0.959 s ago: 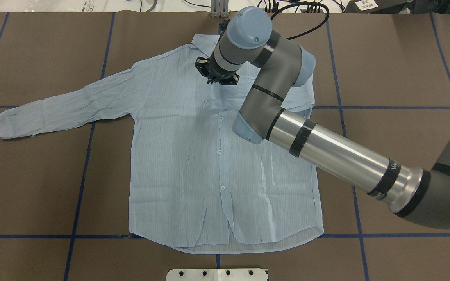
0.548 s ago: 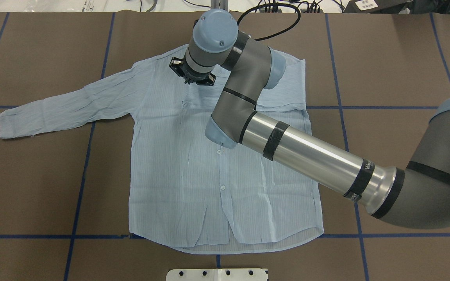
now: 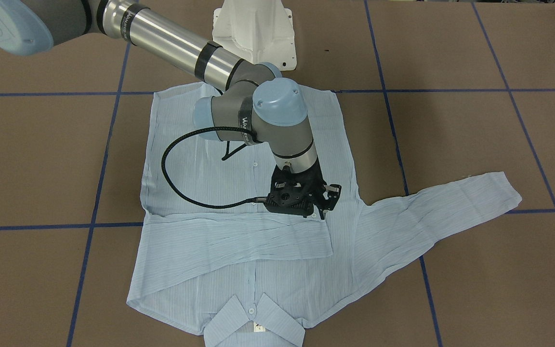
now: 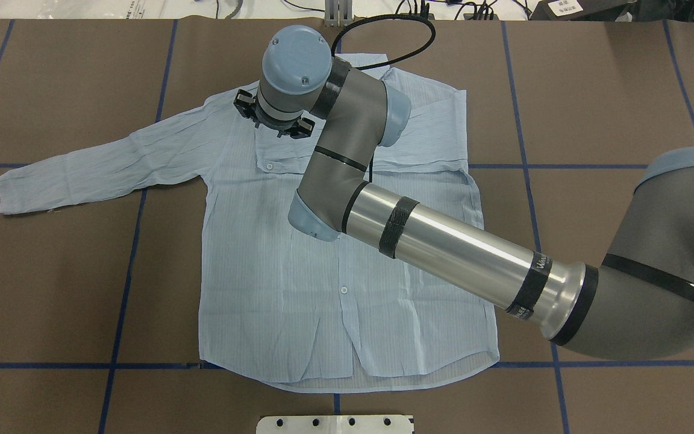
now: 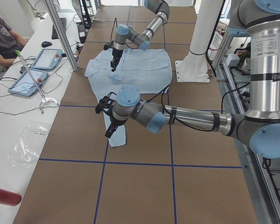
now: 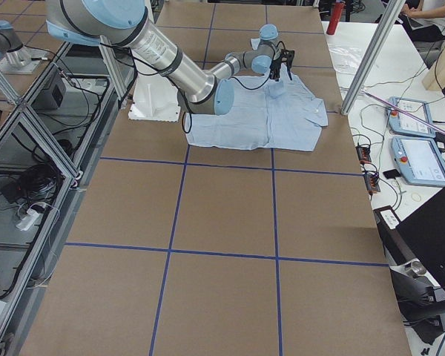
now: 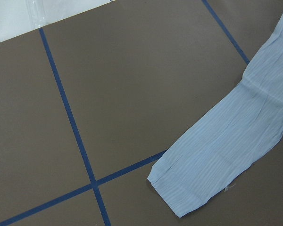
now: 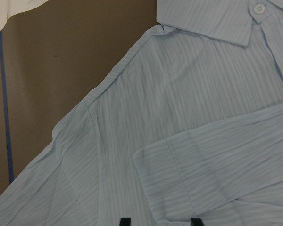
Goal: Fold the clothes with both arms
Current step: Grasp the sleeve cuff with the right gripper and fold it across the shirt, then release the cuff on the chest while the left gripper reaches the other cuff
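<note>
shirt [image 4: 262,271]: pale blue, fine stripes | table [image 4: 52,271]: brown, blue grid lines

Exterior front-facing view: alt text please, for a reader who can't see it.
A pale-blue striped button-up shirt lies face up on a brown table, collar nearest the camera. One sleeve is folded across the chest; the other stretches out rightward. The right arm reaches in from upper left, its claw over the shirt by the folded cuff.

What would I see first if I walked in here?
A pale-blue shirt lies spread flat in the middle of the brown table, with one sleeve folded across its chest. A big silver right arm reaches over it, its claw above that sleeve.
</note>
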Controlling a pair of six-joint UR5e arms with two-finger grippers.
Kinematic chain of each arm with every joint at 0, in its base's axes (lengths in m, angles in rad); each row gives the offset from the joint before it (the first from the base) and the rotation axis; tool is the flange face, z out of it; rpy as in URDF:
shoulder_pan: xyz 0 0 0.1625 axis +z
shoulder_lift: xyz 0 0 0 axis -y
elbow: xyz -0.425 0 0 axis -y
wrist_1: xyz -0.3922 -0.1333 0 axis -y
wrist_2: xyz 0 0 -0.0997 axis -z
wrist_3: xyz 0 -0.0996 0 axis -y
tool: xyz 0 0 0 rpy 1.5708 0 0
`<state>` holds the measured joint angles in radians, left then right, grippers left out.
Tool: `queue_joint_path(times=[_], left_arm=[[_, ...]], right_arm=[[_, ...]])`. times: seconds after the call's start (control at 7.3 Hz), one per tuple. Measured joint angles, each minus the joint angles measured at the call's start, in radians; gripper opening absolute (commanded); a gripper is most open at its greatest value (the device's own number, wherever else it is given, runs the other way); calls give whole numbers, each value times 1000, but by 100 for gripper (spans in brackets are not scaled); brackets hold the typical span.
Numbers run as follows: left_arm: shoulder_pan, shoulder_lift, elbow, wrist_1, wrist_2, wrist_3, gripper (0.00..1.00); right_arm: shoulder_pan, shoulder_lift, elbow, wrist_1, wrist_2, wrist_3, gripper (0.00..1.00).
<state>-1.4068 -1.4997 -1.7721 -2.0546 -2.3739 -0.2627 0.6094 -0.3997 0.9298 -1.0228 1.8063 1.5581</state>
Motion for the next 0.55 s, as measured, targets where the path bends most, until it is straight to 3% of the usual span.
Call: queue_joint_path(times=[0.27, 0.55], left_arm=[[107, -21, 69, -99, 3, -127, 99], [144, -92, 225, -137, 5, -199, 94]], right_arm=[[7, -44, 84, -47, 23, 42, 100], [25, -225, 322, -102, 72, 47, 100]])
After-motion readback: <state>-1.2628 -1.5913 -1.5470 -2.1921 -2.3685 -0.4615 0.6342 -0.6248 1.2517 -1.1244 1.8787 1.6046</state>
